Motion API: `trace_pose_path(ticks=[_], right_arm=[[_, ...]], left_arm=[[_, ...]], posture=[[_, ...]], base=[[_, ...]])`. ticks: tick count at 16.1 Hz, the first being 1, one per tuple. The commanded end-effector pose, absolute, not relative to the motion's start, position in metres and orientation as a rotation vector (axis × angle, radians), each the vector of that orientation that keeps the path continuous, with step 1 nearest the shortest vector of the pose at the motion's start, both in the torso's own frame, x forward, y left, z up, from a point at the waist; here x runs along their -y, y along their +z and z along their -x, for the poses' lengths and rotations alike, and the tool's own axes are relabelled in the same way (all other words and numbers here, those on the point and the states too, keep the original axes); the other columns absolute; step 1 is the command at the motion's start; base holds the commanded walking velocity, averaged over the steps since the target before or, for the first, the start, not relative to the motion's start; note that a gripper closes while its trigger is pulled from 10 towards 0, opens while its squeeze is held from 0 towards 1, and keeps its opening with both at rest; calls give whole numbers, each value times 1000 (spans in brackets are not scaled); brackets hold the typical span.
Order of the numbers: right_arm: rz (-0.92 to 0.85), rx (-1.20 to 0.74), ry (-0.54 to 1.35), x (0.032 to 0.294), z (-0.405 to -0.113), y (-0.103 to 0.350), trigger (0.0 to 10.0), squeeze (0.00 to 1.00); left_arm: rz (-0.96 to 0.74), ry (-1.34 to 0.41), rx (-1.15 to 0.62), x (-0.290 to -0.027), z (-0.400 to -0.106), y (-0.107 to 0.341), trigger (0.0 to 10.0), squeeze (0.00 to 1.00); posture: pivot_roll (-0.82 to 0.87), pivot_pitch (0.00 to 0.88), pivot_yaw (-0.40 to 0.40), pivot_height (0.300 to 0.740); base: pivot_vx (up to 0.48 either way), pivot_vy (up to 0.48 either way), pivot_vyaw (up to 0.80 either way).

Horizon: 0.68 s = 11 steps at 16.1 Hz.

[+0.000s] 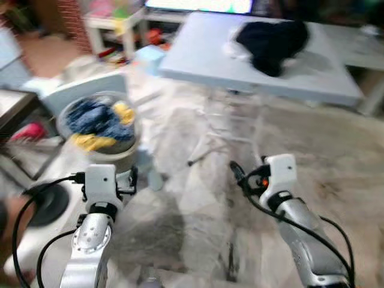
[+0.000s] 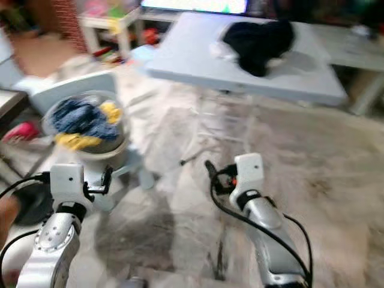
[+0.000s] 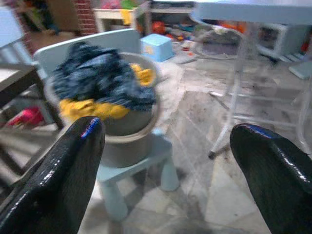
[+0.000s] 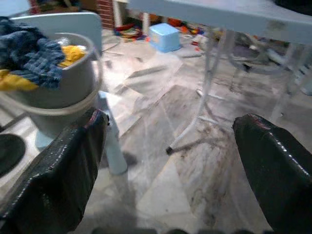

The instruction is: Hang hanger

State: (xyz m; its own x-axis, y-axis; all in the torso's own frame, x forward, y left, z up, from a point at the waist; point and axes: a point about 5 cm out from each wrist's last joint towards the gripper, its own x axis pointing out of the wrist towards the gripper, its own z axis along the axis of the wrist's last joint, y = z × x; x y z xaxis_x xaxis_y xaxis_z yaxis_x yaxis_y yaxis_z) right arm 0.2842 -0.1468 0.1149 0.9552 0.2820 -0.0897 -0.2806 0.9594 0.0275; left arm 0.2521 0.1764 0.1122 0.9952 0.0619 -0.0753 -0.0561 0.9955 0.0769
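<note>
Head views blurred; robot likely walking or turning. No hanger can be made out anywhere, so the task's thing is unlocated.

Left gripper (image 3: 161,161) held forward at waist height, fingers (image 3: 58,180) spread wide, grasping nothing. Right gripper (image 4: 165,165) likewise forward, fingers (image 4: 278,170) parted and empty. Both arms look carried in a ready posture, probably to keep them off the furniture while the body moves.

Ahead to the left: a grey bucket (image 1: 123,157) heaped with blue and yellow laundry (image 1: 99,123), standing on a small pale-blue stool (image 3: 141,168). The raised perch puts the clothes within reach without bending, by my guess. A pale chair back (image 3: 85,41) stands just behind it.

Ahead, centre-right: a folding white desk (image 1: 198,54) with a dark garment (image 1: 273,42) bunched on top. Its thin legs (image 4: 204,92) splay down to the marble floor (image 1: 198,228).

Open room: a wide strip of bare floor between bucket and desk legs. Tight edges: the desk's near rim and foot on the right, the stool corner on the left. Toys and clutter (image 3: 170,34) crowd the far wall.
</note>
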Motion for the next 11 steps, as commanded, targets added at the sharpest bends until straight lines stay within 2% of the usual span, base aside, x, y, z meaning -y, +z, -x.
trace_pose_path(ticks=[1, 6, 8, 11], right_arm=[[-27, -69, 291, 142, -285, 119, 10000, 0], [-94, -59, 51, 184, -281, 124, 10000, 0], [-79, -67, 7, 190, -277, 121, 10000, 0], [-110, -20, 31, 182, -278, 125, 10000, 0]], left_arm=[[-71, 69, -86, -181, -249, 112, 10000, 0], [-79, 99, -86, -190, -242, 110, 10000, 0], [-87, 100, -88, -190, -242, 108, 10000, 0], [-47, 49, -63, -183, -246, 112, 10000, 0]], posture=[[127, 88, -96, 740], [113, 84, -81, 740], [107, 84, -75, 740], [104, 84, -67, 740]], base=[[0, 0, 0], [0, 0, 0], [0, 0, 0], [0, 0, 0]])
